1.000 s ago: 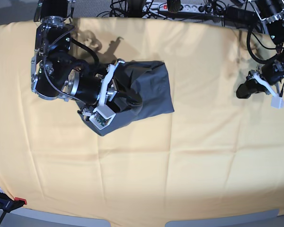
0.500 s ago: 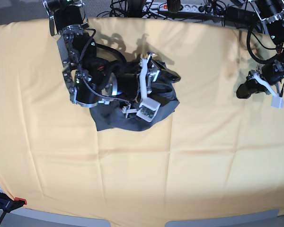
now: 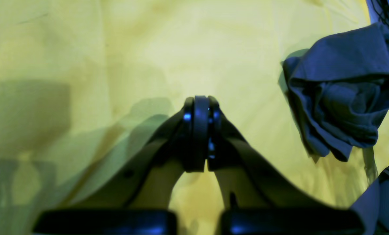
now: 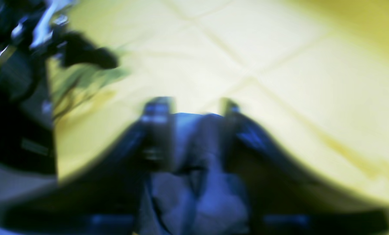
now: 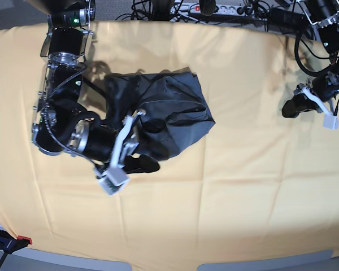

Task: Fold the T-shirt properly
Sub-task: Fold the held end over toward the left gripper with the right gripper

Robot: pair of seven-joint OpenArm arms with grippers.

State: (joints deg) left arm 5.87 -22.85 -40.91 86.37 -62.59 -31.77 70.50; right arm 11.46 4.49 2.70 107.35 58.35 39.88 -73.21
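The dark grey T-shirt (image 5: 178, 104) lies crumpled in a loose heap on the yellow tablecloth (image 5: 231, 186), left of centre. My right gripper (image 5: 146, 164) is at the heap's near-left edge. In the blurred right wrist view grey cloth (image 4: 194, 156) fills the gap between its fingers (image 4: 157, 112), but it isn't shut on the T-shirt. My left gripper (image 5: 289, 108) hovers far off at the right, shut and empty. In the left wrist view its fingers (image 3: 194, 130) press together over bare tablecloth, and the T-shirt (image 3: 338, 98) shows at the right edge.
Cables and a power strip (image 5: 214, 8) run along the table's far edge. A red clamp (image 5: 22, 240) grips the cloth at the near-left corner. The right arm's bulky body (image 5: 68, 124) stands left of the T-shirt.
My right gripper has swung from over the middle of the T-shirt to its near-left edge. The heap has changed shape. The left arm has stayed still.
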